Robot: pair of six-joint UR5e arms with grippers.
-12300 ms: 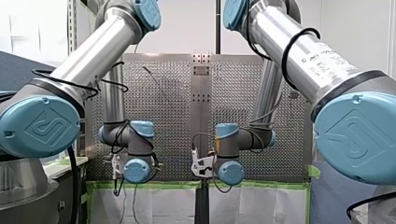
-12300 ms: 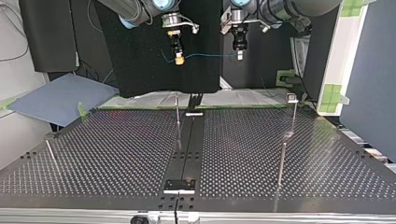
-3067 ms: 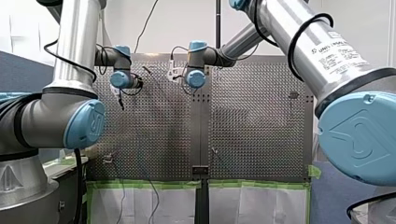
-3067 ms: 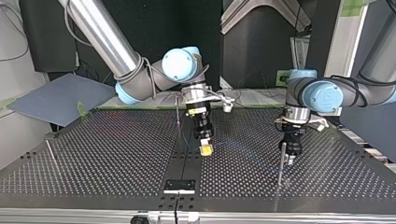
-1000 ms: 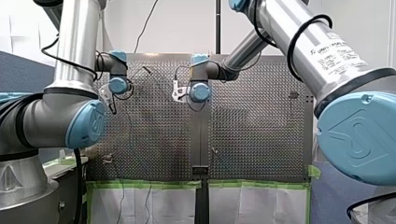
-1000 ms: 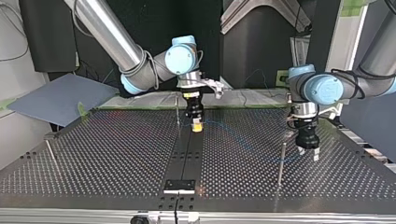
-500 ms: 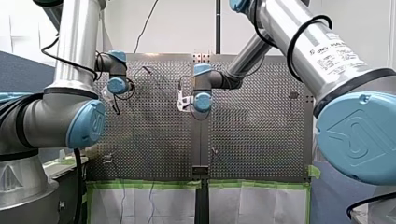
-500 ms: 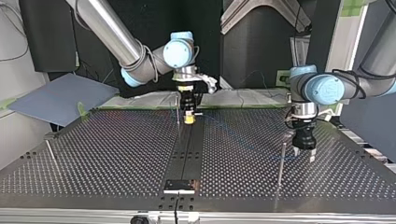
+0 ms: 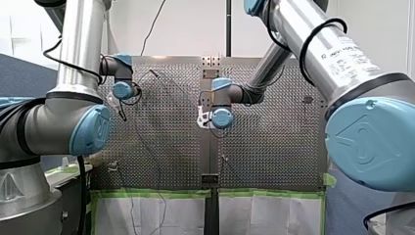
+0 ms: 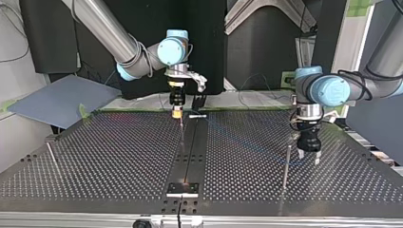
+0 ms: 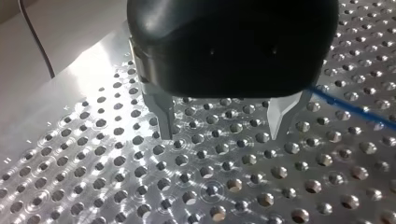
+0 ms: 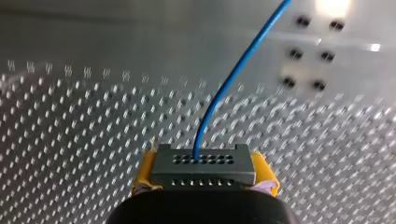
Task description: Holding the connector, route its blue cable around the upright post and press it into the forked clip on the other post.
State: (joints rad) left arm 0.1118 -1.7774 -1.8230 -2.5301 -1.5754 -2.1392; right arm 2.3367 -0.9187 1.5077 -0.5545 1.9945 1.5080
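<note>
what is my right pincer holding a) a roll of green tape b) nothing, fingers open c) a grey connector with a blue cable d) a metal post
c: in the right wrist view the connector sits clamped between the right pincer's yellow pads, the blue cable rising from it.

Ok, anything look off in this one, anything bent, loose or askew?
Nothing stands out. The connector sits square between my right gripper's yellow pads, the blue cable leaves it in a smooth curve, and my left gripper hangs open and empty above the table, the cable passing beside it.
</note>
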